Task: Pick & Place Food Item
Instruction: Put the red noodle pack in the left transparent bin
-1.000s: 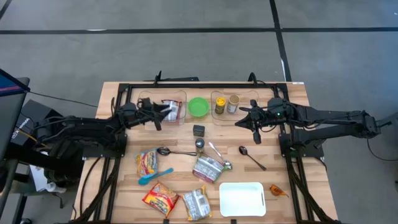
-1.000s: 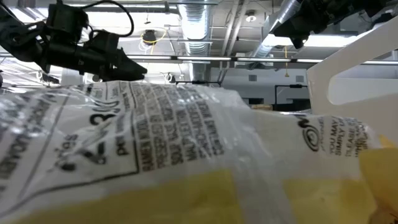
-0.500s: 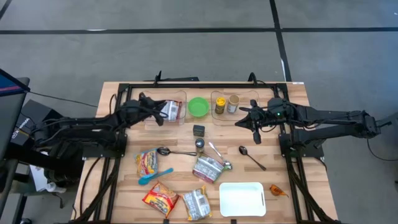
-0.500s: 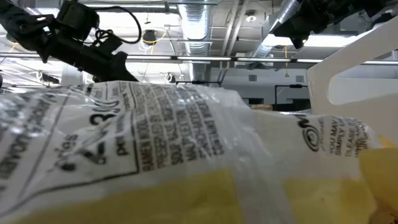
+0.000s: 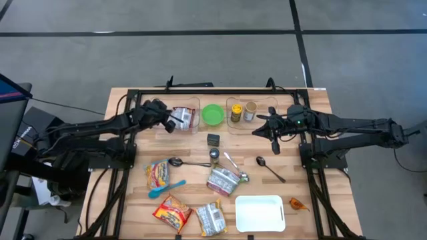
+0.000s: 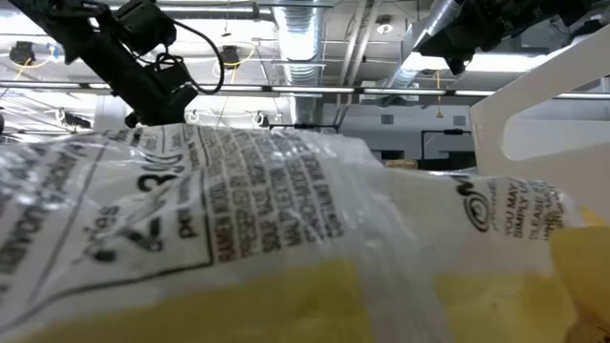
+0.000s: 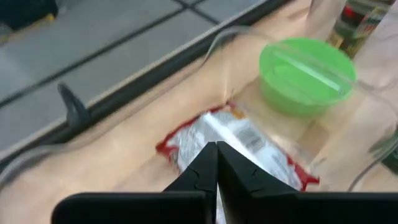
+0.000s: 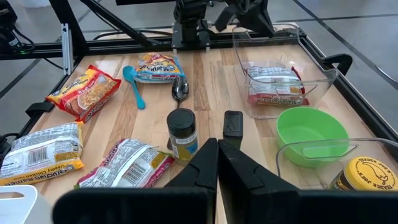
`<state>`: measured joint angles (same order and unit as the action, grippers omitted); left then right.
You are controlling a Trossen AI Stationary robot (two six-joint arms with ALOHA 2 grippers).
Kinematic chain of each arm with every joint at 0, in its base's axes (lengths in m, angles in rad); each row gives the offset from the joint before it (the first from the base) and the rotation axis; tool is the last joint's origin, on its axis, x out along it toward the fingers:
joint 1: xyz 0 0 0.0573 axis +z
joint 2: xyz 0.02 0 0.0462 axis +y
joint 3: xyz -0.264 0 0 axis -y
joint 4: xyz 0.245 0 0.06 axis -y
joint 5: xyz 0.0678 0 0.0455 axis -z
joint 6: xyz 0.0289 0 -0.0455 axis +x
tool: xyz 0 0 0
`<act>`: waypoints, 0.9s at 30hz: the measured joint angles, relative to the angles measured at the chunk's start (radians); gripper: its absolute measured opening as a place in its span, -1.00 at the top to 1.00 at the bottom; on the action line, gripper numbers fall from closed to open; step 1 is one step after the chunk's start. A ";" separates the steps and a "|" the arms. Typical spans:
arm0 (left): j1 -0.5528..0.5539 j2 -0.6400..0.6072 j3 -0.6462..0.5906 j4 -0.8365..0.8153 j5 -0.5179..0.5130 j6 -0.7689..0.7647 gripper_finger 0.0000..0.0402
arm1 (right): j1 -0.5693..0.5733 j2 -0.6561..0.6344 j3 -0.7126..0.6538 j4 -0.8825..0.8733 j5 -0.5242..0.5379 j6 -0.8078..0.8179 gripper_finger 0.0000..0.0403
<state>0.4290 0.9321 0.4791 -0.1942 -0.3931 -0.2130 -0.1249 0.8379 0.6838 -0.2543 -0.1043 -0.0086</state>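
My left gripper [image 5: 168, 124] is pressed closed with nothing between its fingers, just above the red-and-silver snack packet [image 5: 183, 117] that lies in the clear tub [image 5: 175, 102], upper left of centre in the overhead view. My right gripper [image 5: 261, 128] waits closed, upper right.

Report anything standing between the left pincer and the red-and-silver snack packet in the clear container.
Nothing visible stands between them. The left pincer, shut, hangs just above the snack packet inside the open-topped clear container. The green bowl sits off to one side.
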 joint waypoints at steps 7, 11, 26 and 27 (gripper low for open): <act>0.031 0.022 0.048 -0.160 0.020 -0.008 1.00 | 0.000 0.000 0.000 0.000 0.000 0.000 0.97; 0.064 0.092 0.080 -0.202 0.084 -0.002 1.00 | 0.000 0.000 0.000 0.000 0.000 -0.001 0.97; 0.174 0.386 0.180 -0.210 0.148 0.085 1.00 | -0.001 0.000 0.000 0.000 0.000 -0.001 0.97; 0.175 0.397 0.183 -0.209 0.148 0.095 1.00 | -0.001 0.000 0.000 0.000 0.000 -0.001 0.97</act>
<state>0.6035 1.3295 0.6621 -0.4032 -0.2455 -0.1176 -0.1257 0.8376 0.6838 -0.2543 -0.1040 -0.0096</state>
